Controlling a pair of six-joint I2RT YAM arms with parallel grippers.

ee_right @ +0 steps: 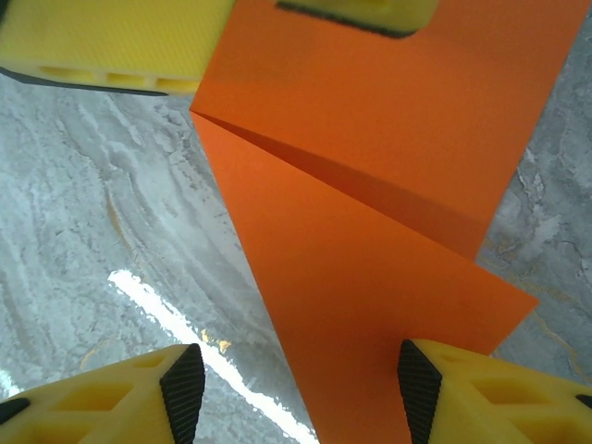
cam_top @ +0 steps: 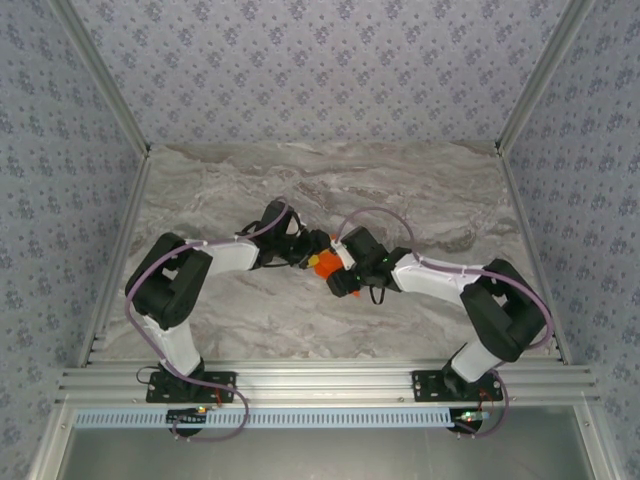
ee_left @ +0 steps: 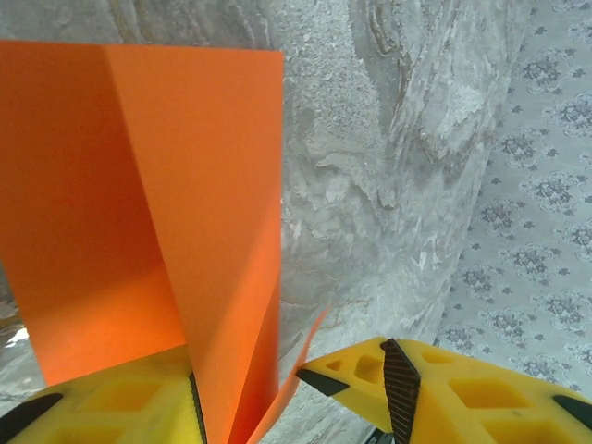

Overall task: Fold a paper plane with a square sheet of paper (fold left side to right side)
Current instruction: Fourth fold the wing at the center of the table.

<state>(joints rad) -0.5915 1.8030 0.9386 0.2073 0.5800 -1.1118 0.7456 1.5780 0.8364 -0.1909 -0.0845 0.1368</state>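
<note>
The square sheet of paper (cam_top: 322,264) is bright orange and sits between the two gripper heads at mid-table. In the left wrist view the paper (ee_left: 139,185) is creased into overlapping layers. It rises from between the fingers of my left gripper (ee_left: 245,375), lying against the left finger, and a thin flap brushes the right fingertip (ee_left: 314,379). The jaws stand apart. In the right wrist view the paper (ee_right: 370,185) runs between the wide-apart fingers of my right gripper (ee_right: 298,351), close to its right finger. The left gripper's yellow fingers (ee_right: 111,46) are at the paper's far end. No paper plane is in view.
The grey marbled table (cam_top: 330,180) spreads out behind and beside the arms. Patterned walls with aluminium posts (cam_top: 520,100) close it in on three sides. The arms' bases (cam_top: 190,385) stand on the rail at the near edge.
</note>
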